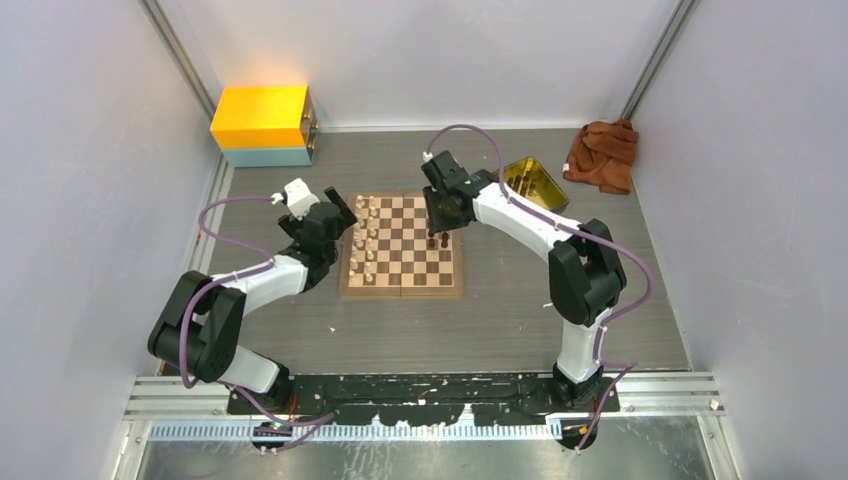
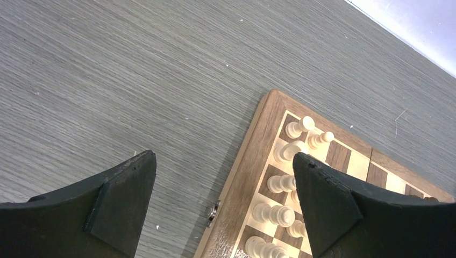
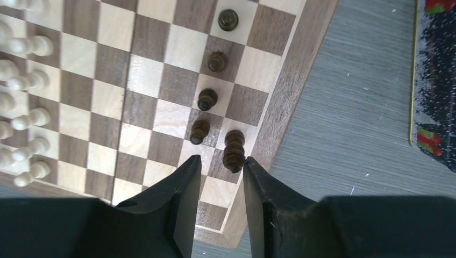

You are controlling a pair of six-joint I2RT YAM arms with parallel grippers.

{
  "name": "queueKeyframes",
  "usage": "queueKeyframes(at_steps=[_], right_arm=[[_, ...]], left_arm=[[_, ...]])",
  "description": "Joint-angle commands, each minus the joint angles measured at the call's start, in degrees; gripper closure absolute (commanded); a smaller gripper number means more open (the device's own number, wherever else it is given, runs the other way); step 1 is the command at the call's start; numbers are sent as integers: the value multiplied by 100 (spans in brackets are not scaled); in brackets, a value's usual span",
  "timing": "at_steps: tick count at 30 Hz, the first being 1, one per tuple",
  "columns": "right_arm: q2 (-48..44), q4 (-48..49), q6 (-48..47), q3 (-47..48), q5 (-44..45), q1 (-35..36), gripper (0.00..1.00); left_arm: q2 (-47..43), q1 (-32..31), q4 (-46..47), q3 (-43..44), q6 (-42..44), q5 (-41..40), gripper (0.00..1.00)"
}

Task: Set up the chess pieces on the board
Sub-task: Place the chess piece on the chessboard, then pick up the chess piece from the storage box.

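From above, the board (image 1: pixel 402 262) lies flat on the desk (image 1: pixel 400 330) between the two arms. Cream pieces (image 1: pixel 366 238) stand in two files along its left edge, which looks like a full or nearly full side, though they are too small to count here. On the right edge there is only a small knot of dark pieces (image 1: pixel 438 241), right under the right pincer (image 1: pixel 441 222). The left pincer (image 1: pixel 343 214) hangs by the board's left border. A yellow tray (image 1: pixel 535 183) sits beyond the right arm, and it holds more dark chessmen. From the left wrist, the left pincer (image 2: pixel 223 164) has its jaws wide apart with nothing between them, above the desk beside the board's corner (image 2: pixel 269 115). The cream pieces (image 2: pixel 290 156) stand upright in two rows on their squares. From the right wrist, the right pincer (image 3: pixel 218 164) has its jaws partly apart with nothing in the gap. A taller dark piece (image 3: pixel 234 150) stands upright on an edge-row square just past the fingertips, very close to the right one. Four dark pawns (image 3: pixel 208 99) line up on the next row in, one to a square. The other squares of those two rows in view are bare. By my reading the cream side is about done, and the dark side has barely begun, with most of its two rows left to fill.
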Motion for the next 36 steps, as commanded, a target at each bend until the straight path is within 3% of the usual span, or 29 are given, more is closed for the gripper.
queueKeyframes(at_steps=[1,7,13,17,27,36], right_arm=[[-539,-79,-74,420,141,48,59],[-862,29,-65,570,748,-94,59],[-1095,208,50,558,865,-883,60],[-1182,427,83,445,870,-1349,53],[-687,597,294,215,719,-2294,52],[-318,833,427,8,501,-2646,52]], left_arm=[[-166,-27,214,65,33,-245,2],[-203,-27,205,42,42,-254,2],[-230,-27,214,21,82,-254,2],[-179,-25,223,75,110,-247,2],[-65,-18,275,166,165,-203,1],[107,-18,313,278,191,-183,2]])
